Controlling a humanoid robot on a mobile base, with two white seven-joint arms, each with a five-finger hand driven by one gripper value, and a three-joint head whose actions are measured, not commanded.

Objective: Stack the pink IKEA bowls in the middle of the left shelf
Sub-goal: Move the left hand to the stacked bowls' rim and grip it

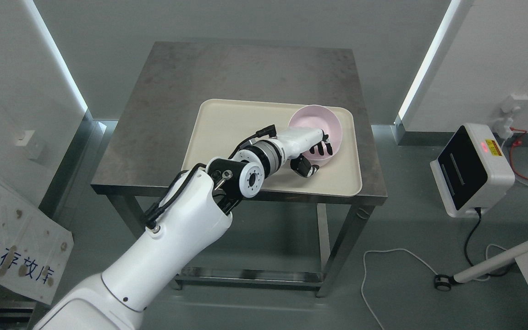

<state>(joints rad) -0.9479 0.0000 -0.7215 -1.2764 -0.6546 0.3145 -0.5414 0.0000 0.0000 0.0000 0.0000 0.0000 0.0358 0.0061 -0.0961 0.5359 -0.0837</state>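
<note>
A dark metal bench (245, 73) fills the middle of the frame. A cream tray (227, 133) lies on its near right part. A pink bowl (314, 121) sits tilted at the tray's upper right corner, the left robot hand (313, 153) gripping its near rim.

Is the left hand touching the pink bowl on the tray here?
Touching. In the head view, the left hand has its fingers hooked over the near rim of the pink bowl, thumb below outside the wall; no gap shows.
</note>
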